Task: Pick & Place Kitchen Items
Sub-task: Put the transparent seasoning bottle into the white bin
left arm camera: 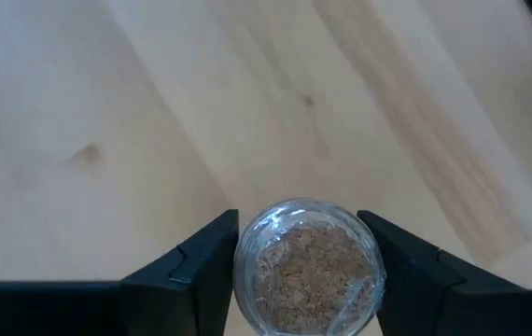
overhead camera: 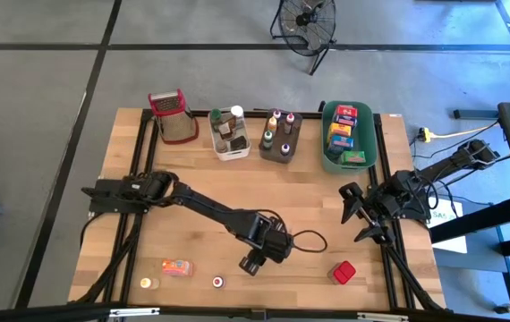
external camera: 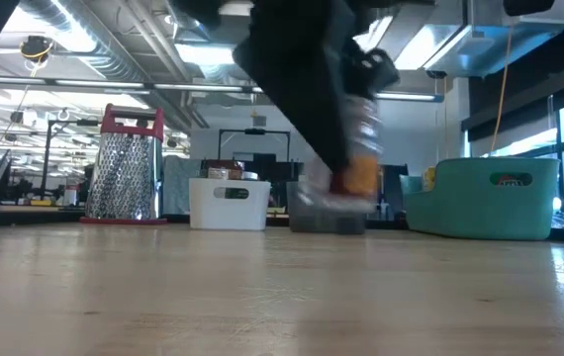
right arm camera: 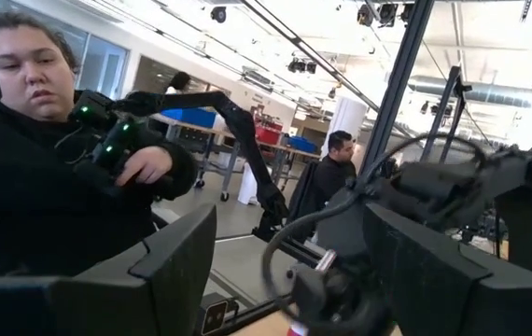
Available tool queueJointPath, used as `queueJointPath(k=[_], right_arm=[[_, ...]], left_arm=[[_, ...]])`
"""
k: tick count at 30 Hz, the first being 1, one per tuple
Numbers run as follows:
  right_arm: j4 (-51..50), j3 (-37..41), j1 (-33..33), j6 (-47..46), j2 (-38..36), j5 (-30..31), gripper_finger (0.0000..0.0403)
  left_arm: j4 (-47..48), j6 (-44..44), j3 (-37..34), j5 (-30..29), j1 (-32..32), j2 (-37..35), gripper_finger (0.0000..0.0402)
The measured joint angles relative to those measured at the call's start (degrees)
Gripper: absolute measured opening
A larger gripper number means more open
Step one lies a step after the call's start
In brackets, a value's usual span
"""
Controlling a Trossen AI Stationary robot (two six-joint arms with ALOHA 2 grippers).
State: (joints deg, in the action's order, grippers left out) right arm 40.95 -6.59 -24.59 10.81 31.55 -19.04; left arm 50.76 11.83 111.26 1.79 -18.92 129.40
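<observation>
Jar contents showed only in the left wrist view: a small clear glass jar of tan granules [left arm camera: 308, 268] sat clamped between the left gripper's [left arm camera: 307, 280] two dark fingers [left arm camera: 205, 275], seen end-on against pale wood. The high view placed that left gripper [overhead camera: 257, 259] over the front middle of the slatted wooden table [overhead camera: 201, 179], but there the arm hid the jar. The low view gave only a dark, blurred arm with an orange-and-clear shape [external camera: 359, 163] raised above the tabletop; what it was could not be made out.

The right gripper [overhead camera: 360, 217] waited near the table's right edge, fingers apart and holding nothing. Its wrist view looked into the room, where a person in black [right arm camera: 42, 177] held a controller.

Along the front edge lay an orange packet [overhead camera: 176, 266], a small yellow-capped jar [overhead camera: 149, 283], a tiny red-capped bottle [overhead camera: 218, 282] and a red box [overhead camera: 343, 272], all well apart. At the back stood a red-topped metal grater [overhead camera: 174, 116], a white tub [overhead camera: 229, 136], a grey tub of bottles [overhead camera: 280, 137] and a green tub of boxes [overhead camera: 348, 136]. The table's centre lay open.
</observation>
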Motion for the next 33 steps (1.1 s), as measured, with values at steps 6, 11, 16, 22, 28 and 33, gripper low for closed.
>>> queueJointPath(k=[6, 11, 16, 22, 28, 33], right_arm=[[0.1, 0.0, 0.0, -0.5, 0.4, 0.0, 0.0273], [0.1, 0.0, 0.0, -0.5, 0.7, 0.0, 0.0273], [0.2, 0.0, 0.0, -0.8, 0.7, 0.0, 0.0273], [0.2, 0.0, 0.0, -1.1, 0.7, 0.0, 0.0273], [0.2, 0.0, -0.1, -1.4, 0.7, 0.0, 0.0273], [0.2, 0.0, -1.8, -1.4, 0.7, 0.0, 0.0273]], left_arm=[[9.2, -2.1, 1.2, -4.8, 0.2, -5.2, 0.0194], [14.5, -2.6, 1.2, -12.7, 0.2, -11.0, 0.0191], [23.6, -6.0, 1.1, -21.6, 1.9, -16.9, 0.0195], [30.8, -11.6, 0.7, -23.9, 7.5, -22.2, 0.0191], [31.6, -11.3, 0.7, -23.6, 16.0, -24.6, 0.0196], [31.6, -11.5, 0.7, -22.1, 24.1, -25.6, 0.0191]])
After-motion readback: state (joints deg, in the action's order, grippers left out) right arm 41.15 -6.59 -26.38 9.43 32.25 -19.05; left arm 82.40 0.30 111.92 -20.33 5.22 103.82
